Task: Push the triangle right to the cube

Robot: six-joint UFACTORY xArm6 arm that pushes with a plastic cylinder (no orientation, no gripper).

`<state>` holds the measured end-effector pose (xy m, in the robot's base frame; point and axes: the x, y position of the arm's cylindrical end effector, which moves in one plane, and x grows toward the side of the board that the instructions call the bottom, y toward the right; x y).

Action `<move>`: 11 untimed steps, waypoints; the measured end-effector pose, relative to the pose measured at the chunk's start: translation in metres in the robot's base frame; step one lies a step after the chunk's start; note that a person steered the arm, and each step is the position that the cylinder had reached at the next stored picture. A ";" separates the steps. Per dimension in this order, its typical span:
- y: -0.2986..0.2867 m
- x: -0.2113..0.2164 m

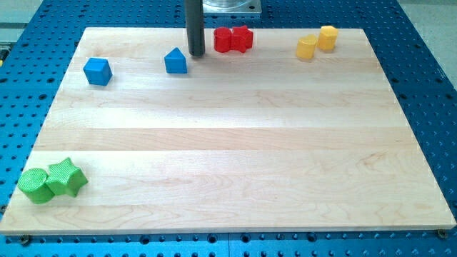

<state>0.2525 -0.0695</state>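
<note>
my tip (196, 53) just right of blue triangle (176, 61), near tabletop (235, 143) top edge, blue cube (97, 71) well apart to view's left, no pincer on this rod, red blocks (233, 39) right of tip

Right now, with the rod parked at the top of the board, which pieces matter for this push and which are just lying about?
In the job:
blue triangle
blue cube, at the triangle's left
my tip, just right of the triangle

Lying about:
two red blocks, touching, top middle
two yellow blocks, top right
green cylinder and green star, bottom left
</note>
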 end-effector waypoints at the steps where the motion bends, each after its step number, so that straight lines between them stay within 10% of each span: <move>1: -0.030 0.040; 3: 0.005 0.104; 5: -0.081 0.128; 6: -0.003 0.146; 8: -0.103 0.099; 9: 0.029 0.075; 10: 0.060 0.143; 11: 0.012 0.095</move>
